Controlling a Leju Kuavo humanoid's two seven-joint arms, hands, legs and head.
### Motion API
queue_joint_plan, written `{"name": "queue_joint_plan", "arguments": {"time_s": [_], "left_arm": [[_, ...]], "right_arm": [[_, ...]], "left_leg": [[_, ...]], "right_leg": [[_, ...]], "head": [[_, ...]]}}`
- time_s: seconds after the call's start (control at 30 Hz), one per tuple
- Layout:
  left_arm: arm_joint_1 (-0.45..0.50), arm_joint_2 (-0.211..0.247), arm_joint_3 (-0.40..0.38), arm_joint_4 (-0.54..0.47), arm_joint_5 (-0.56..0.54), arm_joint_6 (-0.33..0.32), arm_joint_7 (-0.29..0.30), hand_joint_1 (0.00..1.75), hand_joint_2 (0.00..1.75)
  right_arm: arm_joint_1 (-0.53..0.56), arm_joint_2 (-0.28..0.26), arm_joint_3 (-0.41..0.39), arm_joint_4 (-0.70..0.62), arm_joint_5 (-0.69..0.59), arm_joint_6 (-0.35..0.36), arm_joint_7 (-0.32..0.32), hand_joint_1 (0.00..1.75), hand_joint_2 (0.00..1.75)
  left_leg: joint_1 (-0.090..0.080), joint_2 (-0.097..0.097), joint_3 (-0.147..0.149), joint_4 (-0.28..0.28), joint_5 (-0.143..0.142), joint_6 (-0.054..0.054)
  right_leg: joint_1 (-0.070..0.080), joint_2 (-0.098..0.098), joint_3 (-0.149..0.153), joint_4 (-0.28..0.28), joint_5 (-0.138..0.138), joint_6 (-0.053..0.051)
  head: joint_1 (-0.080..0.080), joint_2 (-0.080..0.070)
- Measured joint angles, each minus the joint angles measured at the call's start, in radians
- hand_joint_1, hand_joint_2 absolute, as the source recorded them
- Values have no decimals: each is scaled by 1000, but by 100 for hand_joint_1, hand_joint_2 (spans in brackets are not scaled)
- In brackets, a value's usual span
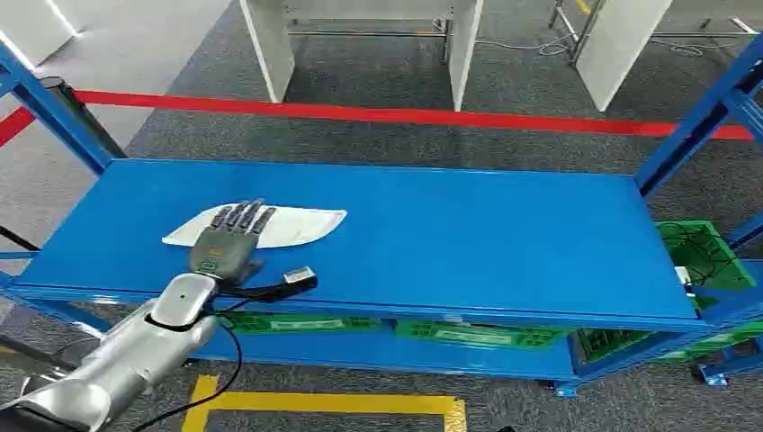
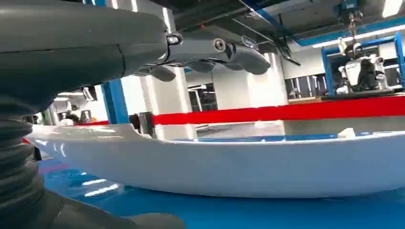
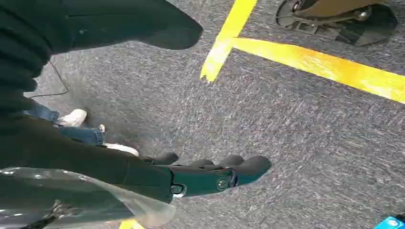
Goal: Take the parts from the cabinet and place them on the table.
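A flat white part point(image 1: 301, 225) lies on the blue top shelf point(image 1: 468, 234) of the cabinet, toward its left end. My left hand point(image 1: 227, 241) reaches in from the front edge, fingers stretched out over the part's near left portion. In the left wrist view the fingers point(image 2: 210, 50) hover above the white part point(image 2: 239, 162) with a gap between them, and nothing is gripped. My right hand point(image 3: 205, 174) hangs over the grey floor with its fingers extended and holds nothing.
Green crates point(image 1: 468, 333) sit on the lower shelf, and another green crate point(image 1: 702, 256) stands at the right end. Blue uprights point(image 1: 54, 112) frame the shelf. Red tape point(image 1: 405, 115) and white table legs point(image 1: 270, 45) lie beyond. A person's shoes point(image 3: 71, 118) are near my right hand.
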Motion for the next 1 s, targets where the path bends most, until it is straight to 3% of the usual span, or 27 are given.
{"name": "queue_joint_plan", "arguments": {"time_s": [0.03,0.07,0.27,0.67,0.83,1.0], "left_arm": [[0,0,0,0,0,0,0,0,175],[-1,-1,0,2,-2,-2,1,175,175],[21,-5,-1,12,16,-45,-24,175,175],[44,-6,-5,-12,51,9,-50,175,175],[73,-5,-1,-66,153,9,-115,175,175],[111,-5,7,-154,325,19,-224,175,175]], "right_arm": [[0,0,0,0,0,0,0,0,175],[0,0,5,0,0,0,0,0,175],[0,0,7,1,-3,0,1,0,175],[3,0,7,3,-9,-2,-2,0,175],[8,0,7,3,-12,-4,-9,0,175],[11,0,6,3,-16,-10,-16,0,175]], "left_leg": [[0,0,0,0,0,0],[0,0,1,0,0,0],[0,0,2,0,0,0],[0,0,2,0,0,0],[0,-1,2,0,0,0],[0,-1,1,0,0,0]], "right_leg": [[0,0,0,0,0,0],[0,0,1,0,0,0],[0,0,2,0,0,0],[0,0,0,0,0,0],[0,0,-1,0,0,0],[0,0,-1,0,0,0]], "head": [[0,0],[0,0],[0,0],[0,0],[0,0],[0,0]]}}
